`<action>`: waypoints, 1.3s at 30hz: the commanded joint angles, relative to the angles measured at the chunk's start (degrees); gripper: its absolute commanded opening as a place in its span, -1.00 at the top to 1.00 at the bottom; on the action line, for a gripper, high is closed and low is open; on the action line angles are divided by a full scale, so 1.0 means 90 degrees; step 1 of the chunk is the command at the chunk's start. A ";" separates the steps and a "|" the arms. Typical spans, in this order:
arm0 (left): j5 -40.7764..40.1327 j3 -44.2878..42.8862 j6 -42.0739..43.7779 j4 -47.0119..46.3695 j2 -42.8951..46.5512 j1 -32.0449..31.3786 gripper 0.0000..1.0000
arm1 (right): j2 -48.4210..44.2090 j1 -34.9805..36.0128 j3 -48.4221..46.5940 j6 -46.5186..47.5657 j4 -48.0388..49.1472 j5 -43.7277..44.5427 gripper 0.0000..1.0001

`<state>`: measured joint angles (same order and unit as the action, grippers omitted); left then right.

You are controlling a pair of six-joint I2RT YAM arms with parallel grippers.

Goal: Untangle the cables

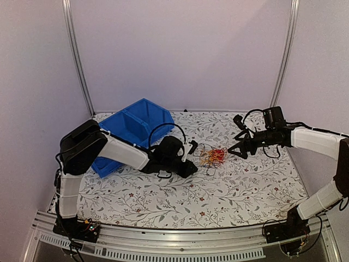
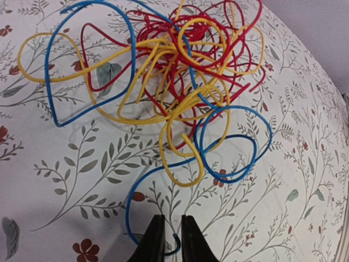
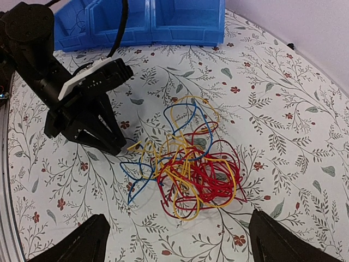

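Between the left fingers point(image 2: 154, 240), drawn almost together with a slim gap, lies the end loop of a blue cable point(image 2: 128, 210); whether it is pinched I cannot tell. Just beyond, the cables point(image 2: 180, 71) lie tangled on the surface point(image 2: 65, 207). The right fingers point(image 3: 82, 243) gape wide, empty, facing the tangle.

Plain pale lilac walls point(image 1: 180, 49) close me in, joined at the corners by slim metal uprights point(image 1: 78, 54). My worktop point(image 1: 180, 202) wears a white cloth printed with grey leaves and small red flowers. A ribbed aluminium rail point(image 1: 191, 240) edges its near side. The light is soft and even.
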<state>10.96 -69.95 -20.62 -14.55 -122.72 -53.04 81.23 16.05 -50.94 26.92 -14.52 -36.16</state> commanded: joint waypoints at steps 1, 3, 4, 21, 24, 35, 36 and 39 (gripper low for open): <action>0.0025 0.0169 0.0114 0.0078 0.0247 -0.0006 0.93 | 0.0095 -0.0026 -0.0035 0.0102 -0.0048 -0.0065 -0.85; -0.0046 0.0192 0.0127 0.0085 0.0327 -0.0011 1.00 | 0.0086 -0.0030 -0.0034 0.0114 -0.0060 -0.0054 -0.85; -0.0066 0.0192 0.0151 0.0113 0.0393 -0.0006 1.00 | 0.0071 -0.0028 -0.0034 0.0122 -0.0077 -0.0063 -0.85; 0.0105 -0.0576 0.1078 0.1451 0.2834 0.0003 1.00 | -0.0384 0.0504 -0.1926 0.1001 -0.1406 -0.0305 -0.86; 0.0091 -0.0830 0.1075 0.1526 0.3049 0.0021 1.00 | -0.0168 0.0795 -0.1864 0.0858 -0.1182 -0.0195 -0.85; 0.0203 -0.1842 0.0856 0.2229 0.3202 0.0063 1.00 | 0.0464 0.1670 -0.1714 0.0308 -0.0242 -0.0541 -0.91; 0.0207 -0.1883 0.0827 0.2213 0.3205 0.0062 1.00 | 0.0532 0.1720 -0.1727 0.0222 -0.0166 -0.0658 -0.91; 0.0168 -0.1969 0.0747 0.2107 0.3239 0.0060 1.00 | 0.0788 0.1886 -0.1726 -0.0065 -0.0007 -0.1039 -0.91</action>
<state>12.27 -85.43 -12.58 4.49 -96.01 -52.75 85.82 31.44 -65.06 30.26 -18.22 -40.38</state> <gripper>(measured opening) 0.001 0.954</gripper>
